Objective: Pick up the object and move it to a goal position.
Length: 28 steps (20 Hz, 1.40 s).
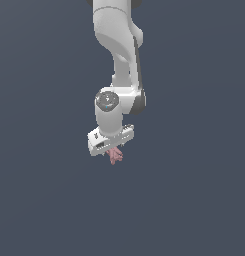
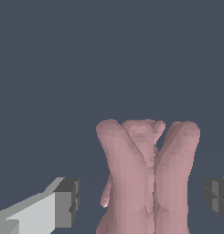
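Gripper (image 1: 114,150) poised over object (image 1: 115,156), grasp not yet closed.

Exterior view: white arm (image 1: 119,45) reaching down mid-frame against a plain dark slate ground; dusty-pink lump peeking out just under the hand, slightly toward the exterior view's right. No goal marker, no other item, nothing blocking any direction. Wrist view: object (image 2: 147,178) filling the space between the dark pads (image 2: 67,201), lobed stubs pointing away from the camera; fingers spread, a clear gap showing on each side of the pink body, neither pad touching. Judged step: final approach, just ahead of the pinch. Next move likely calls for squeezing evenly on the narrow waist rather than the flared lobes, then lifting straight. Risk: lumpy, uneven flanks could let the piece twist or slip as the pads meet.
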Available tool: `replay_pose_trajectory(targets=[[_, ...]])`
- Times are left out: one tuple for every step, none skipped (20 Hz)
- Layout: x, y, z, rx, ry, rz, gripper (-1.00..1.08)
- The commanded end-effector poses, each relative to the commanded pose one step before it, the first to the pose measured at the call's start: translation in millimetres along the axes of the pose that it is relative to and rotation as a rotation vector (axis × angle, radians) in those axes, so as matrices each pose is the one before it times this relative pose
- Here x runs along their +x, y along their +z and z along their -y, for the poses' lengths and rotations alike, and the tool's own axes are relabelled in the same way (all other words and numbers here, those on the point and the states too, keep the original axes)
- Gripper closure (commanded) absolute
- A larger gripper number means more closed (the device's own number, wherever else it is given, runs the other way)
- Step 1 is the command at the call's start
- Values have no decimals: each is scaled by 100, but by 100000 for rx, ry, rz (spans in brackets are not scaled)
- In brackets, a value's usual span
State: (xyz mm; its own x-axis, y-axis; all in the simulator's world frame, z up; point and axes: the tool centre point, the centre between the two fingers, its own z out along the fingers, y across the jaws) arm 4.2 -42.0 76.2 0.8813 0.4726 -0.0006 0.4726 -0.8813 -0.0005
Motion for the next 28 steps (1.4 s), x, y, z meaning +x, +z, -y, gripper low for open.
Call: replay_pose_trajectory(targets=[[19,908,3,-45,-114,-68,-92],[14,200,-22,0,0,0,-92],[25,124,-24,0,0,0,-92],[30,51,-22,0,0,0,-92],[14,8,-9,0,0,0,-92],[0,0,0,0,0,0,108],[0,0,0,0,0,0,108],[0,0,0,0,0,0,108],[0,0,0,0,0,0,108],[0,0,0,0,0,0,108],[0,0,0,0,0,0,108],[0,0,0,0,0,0,108],[0,0,0,0,0,0,108],[0,0,0,0,0,0,108],[0,0,0,0,0,0,108],[9,-10,-11,0,0,0,108],[-6,-31,-9,0,0,0,108],[-19,-92,-28,0,0,0,108],[-32,-153,-47,0,0,0,108],[-45,-215,-67,0,0,0,108],[-58,-278,-86,0,0,0,108],[-71,-342,-106,0,0,0,108],[-84,-407,-126,0,0,0,108],[-98,-474,-147,0,0,0,108],[-111,-542,-168,0,0,0,108],[-124,-609,-188,0,0,0,108],[-137,-672,-208,0,0,0,108],[-148,-733,-227,0,0,0,108]])
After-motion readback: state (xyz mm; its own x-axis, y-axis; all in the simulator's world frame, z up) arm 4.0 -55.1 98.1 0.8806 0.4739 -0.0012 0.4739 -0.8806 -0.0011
